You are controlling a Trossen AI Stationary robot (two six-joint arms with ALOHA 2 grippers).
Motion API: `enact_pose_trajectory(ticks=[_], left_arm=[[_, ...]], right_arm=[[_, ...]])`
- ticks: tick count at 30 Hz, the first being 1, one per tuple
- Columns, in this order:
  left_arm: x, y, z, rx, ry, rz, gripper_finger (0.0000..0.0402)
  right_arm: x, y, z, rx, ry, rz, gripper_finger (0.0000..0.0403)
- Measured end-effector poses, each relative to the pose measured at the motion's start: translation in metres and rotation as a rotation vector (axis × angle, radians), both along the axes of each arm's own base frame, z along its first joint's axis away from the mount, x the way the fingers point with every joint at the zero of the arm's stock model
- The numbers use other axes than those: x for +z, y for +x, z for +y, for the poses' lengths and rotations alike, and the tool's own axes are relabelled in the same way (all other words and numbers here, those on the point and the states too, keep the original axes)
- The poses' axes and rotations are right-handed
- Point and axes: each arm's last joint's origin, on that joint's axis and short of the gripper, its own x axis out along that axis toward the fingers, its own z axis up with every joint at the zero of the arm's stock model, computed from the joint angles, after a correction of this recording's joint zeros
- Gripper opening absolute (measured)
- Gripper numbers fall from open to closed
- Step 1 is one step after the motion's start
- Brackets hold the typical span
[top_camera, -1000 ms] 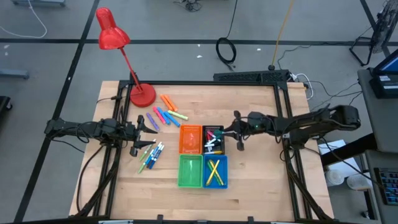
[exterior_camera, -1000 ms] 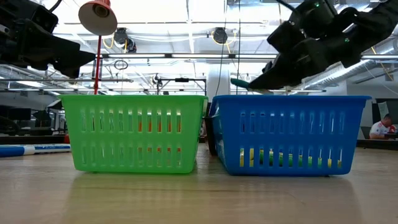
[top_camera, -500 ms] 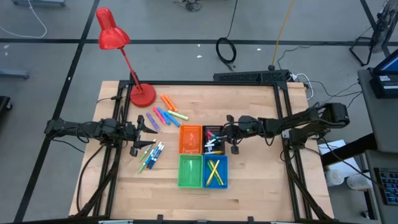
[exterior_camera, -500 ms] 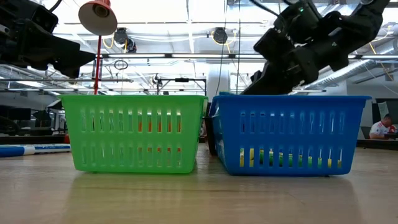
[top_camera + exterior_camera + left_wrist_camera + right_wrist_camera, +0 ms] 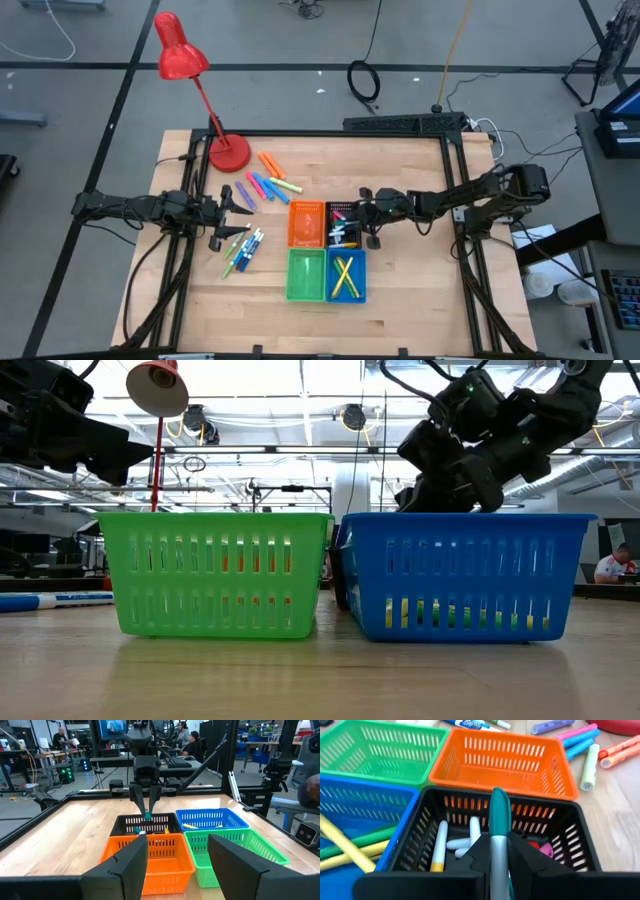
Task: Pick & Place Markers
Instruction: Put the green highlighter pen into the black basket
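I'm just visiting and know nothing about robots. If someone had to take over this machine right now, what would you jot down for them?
Right gripper: shut on a teal-capped marker, held over the black bin.
Left gripper: open, empty, waiting at the table's left side near the loose markers.
Done: white markers lie in the black bin; yellow markers lie in the blue bin.
Orange bin and green bin look empty.
Left: drop the held marker, then sort the bright loose markers near the red lamp and the white ones by the left gripper.
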Motion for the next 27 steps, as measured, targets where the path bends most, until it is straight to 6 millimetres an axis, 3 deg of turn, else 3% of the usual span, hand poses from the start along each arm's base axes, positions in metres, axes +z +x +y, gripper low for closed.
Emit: enact_pose_trajectory(ticks=[27], left_arm=[[0.0001, 0.0000, 0.0000, 0.000, 0.000, -0.001, 0.0212]], right_arm=[[0.0003, 0.0001, 0.0000, 0.000, -0.001, -0.003, 0.0040]])
